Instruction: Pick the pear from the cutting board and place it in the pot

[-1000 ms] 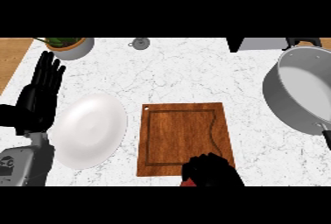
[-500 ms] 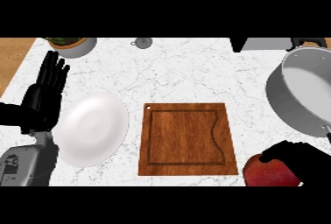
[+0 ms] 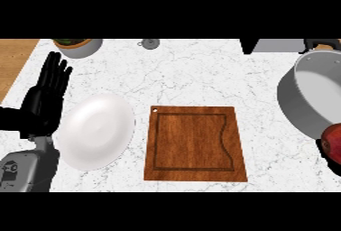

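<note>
Glossy red pear [image 3: 333, 144] beside steel pot [image 3: 313, 97], bare wooden cutting board [image 3: 194, 143], left hand [image 3: 45, 97] flat-fingered, right hand partly seen holding the pear

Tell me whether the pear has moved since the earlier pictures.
Yes. The pear has moved right, off the cutting board, whose lower edge it was over a second ago, and now shows at the view's right edge beside the pot.

No readable text, label, brand, number or sign anywhere on the tabletop [image 3: 200, 76]. Nothing legible on the cutting board [image 3: 194, 143], the plate [image 3: 94, 131] or the pot [image 3: 313, 97]. Possibly a small round mark on the grey forearm [image 3: 16, 169] at the lower left corner, too unclear to read.
</note>
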You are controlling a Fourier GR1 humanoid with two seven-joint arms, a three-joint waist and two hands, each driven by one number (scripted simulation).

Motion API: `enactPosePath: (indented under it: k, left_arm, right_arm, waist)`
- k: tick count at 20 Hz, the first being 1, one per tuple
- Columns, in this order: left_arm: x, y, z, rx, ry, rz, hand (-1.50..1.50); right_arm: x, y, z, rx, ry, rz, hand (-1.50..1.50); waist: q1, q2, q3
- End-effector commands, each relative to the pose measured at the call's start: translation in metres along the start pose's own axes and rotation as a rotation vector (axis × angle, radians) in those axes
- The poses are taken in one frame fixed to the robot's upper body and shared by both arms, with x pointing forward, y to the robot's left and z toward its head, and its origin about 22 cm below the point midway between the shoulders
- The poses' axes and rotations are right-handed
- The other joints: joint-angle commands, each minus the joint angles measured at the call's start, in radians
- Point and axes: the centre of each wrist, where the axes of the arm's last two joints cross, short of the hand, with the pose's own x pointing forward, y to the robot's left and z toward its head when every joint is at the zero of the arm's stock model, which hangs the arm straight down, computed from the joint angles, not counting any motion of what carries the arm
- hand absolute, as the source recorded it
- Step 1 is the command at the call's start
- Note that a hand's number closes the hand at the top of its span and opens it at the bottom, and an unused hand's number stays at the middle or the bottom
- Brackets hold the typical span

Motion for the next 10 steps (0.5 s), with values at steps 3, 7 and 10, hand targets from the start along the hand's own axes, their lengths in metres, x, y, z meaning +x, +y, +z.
enactPosePath:
  k: [3,7,10]
  left_arm:
    - [-0.002,-0.003,-0.001,0.002,0.001,0.001,0.0]
    - [0.001,-0.009,-0.005,-0.012,-0.012,0.0,0.0]
    - [-0.002,-0.007,-0.01,-0.016,0.0,0.001,0.0]
  right_arm:
    - [-0.094,0.001,-0.017,-0.023,0.045,-0.032,1.5]
    - [-0.141,-0.01,-0.052,-0.005,0.075,-0.045,1.5]
    - [-0.166,-0.017,-0.059,0.008,0.047,-0.066,1.5]
  waist:
    - [0.005,0.001,0.001]
    - [0.022,0.004,0.001]
    - [0.014,0.003,0.0]
